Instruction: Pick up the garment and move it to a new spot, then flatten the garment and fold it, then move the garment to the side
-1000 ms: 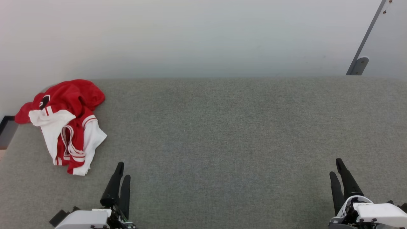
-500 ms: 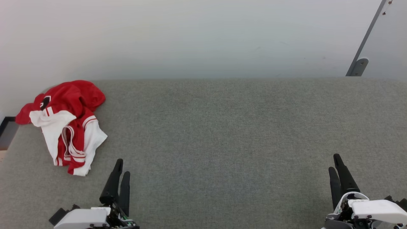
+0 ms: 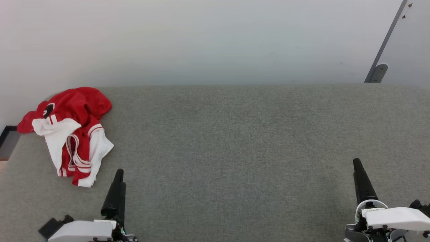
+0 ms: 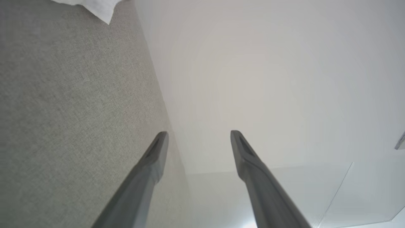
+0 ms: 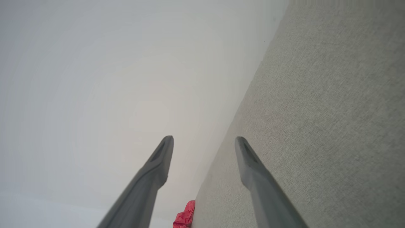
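Note:
The garment [image 3: 72,134], a crumpled red shirt with white sleeves, striped trim and a small black patch, lies at the far left of the grey felt table [image 3: 228,141]. My left gripper [image 3: 118,174] hovers just right of its lower hem, apart from it, seen edge-on. In the left wrist view its fingers stand open [image 4: 199,134] with nothing between them, and a white corner of the garment [image 4: 95,6] shows at the top. My right gripper [image 3: 356,163] is far to the right, open [image 5: 204,139] and empty. A red scrap of the garment [image 5: 185,218] peeks in the right wrist view.
A pale wall [image 3: 215,40] runs along the table's back edge. A grey metal bracket [image 3: 378,72] stands at the back right. The table's left edge [image 3: 10,141] drops off beside the garment.
Both wrists have rolled so each gripper now shows edge-on as one finger. Both grippers have risen slightly. The picture shifted down a little.

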